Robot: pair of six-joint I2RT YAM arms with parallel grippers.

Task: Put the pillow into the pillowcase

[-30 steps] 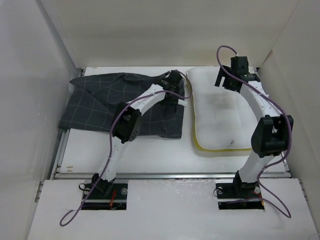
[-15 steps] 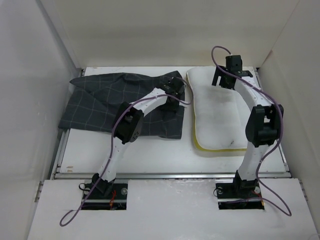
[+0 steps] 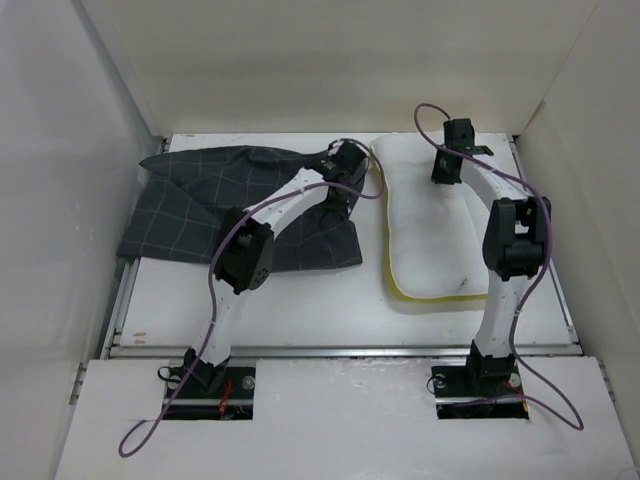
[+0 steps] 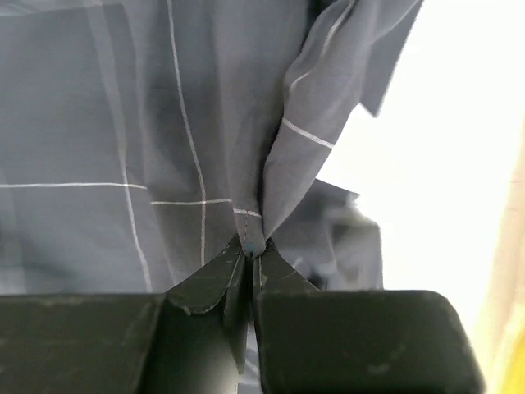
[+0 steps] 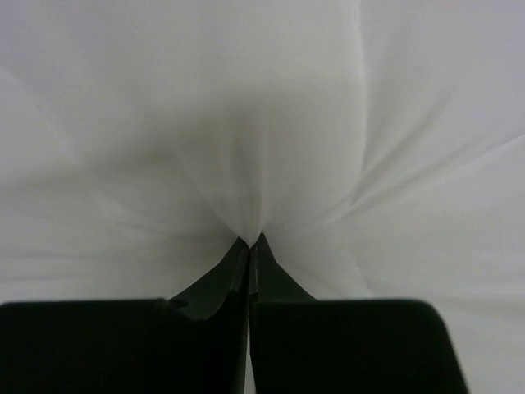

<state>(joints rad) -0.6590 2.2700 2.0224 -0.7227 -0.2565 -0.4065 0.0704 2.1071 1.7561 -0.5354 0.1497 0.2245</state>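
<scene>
Puckering white pillow point(image 3: 428, 240) (yellow-edged) — pinched by right hand point(image 5: 250, 240).

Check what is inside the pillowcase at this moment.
Nothing shows inside: the pillowcase lies mostly flat, and the pillow sits wholly outside, beside it. The left gripper pinches a fold of its cloth, but no opening faces a camera, so the interior is hidden.
</scene>
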